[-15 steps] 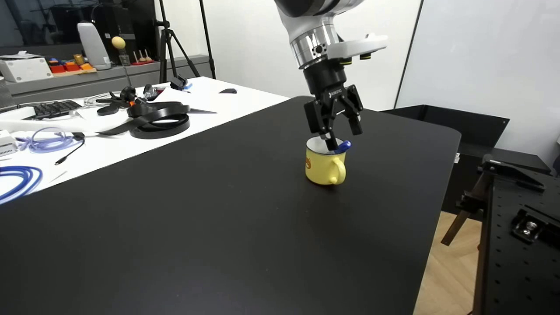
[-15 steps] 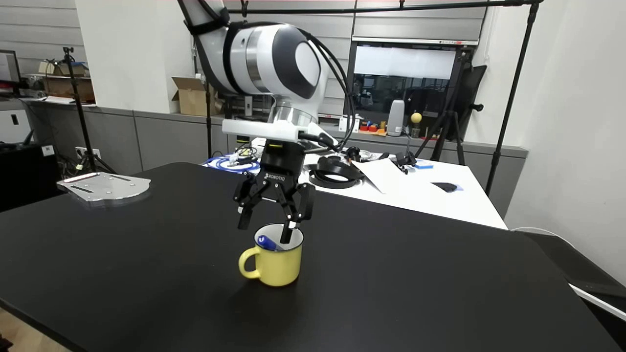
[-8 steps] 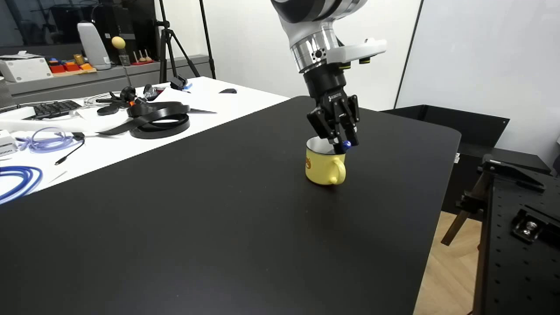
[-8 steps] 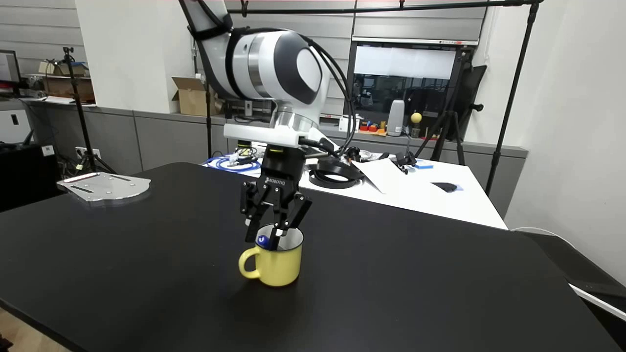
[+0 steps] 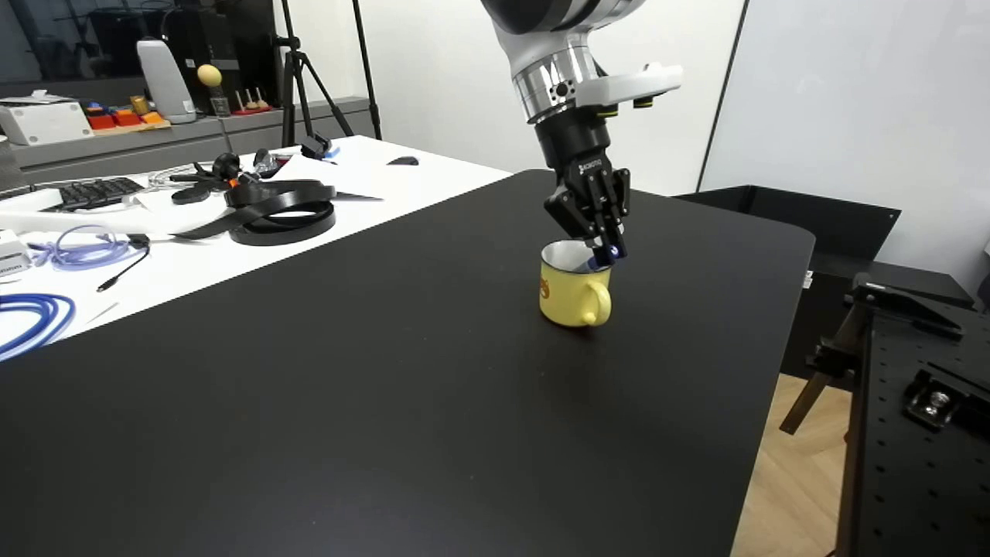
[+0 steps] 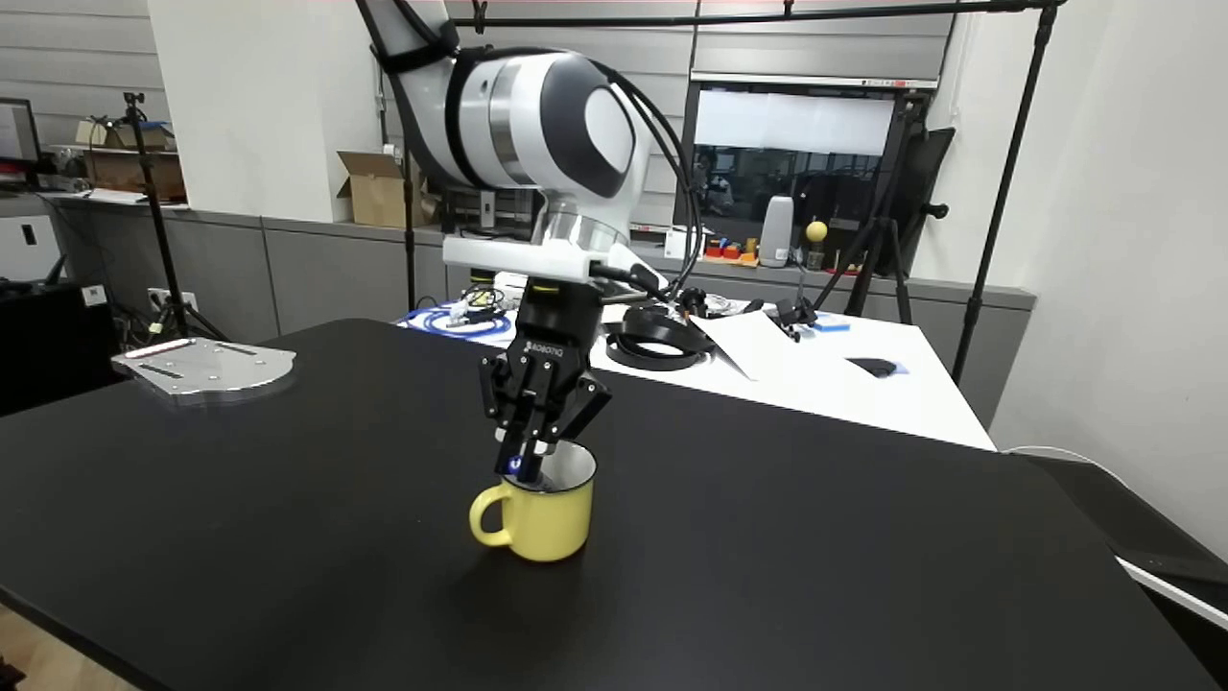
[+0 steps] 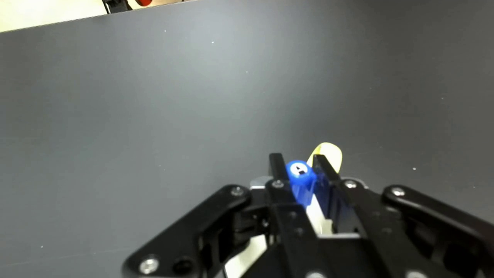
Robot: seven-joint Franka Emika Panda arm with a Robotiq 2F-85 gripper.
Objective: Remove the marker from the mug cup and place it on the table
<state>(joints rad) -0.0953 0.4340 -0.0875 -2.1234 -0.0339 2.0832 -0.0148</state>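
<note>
"Marker, one, with blue end. Stands tilted in mug cup, blue end above rim on handle side; disappears lower down behind mug wall."

"Gripper: condition?"

"Clamped. Holds marker near blue end, with one finger on either side in wrist view. Shows no evident gap there."

"Latest change?"

"From fingers apart a moment ago to fingers drawn together on marker; sits slightly lower too in both exterior views. Mug cup: upright, same spot on table."

"Bearing on task?"

"Puts grasping, by all appearance, behind; leaves lifting out and setting down ahead. Counts for now as still in mug, since not visibly free of rim. Calls next, in judgement, for a draw upward along own lean, then a lowering to table beside mug."

"Hazards?"

"Might pivot or slip, given hold so near one end. Might catch on rim and drag mug along. Could roll once laid down. Contact of marker with rim: not determinable from these views."

"Other stock nearby?"

"Slotted plate, also on table, well apart from mug. White desk, cluttered, alongside table."
</note>
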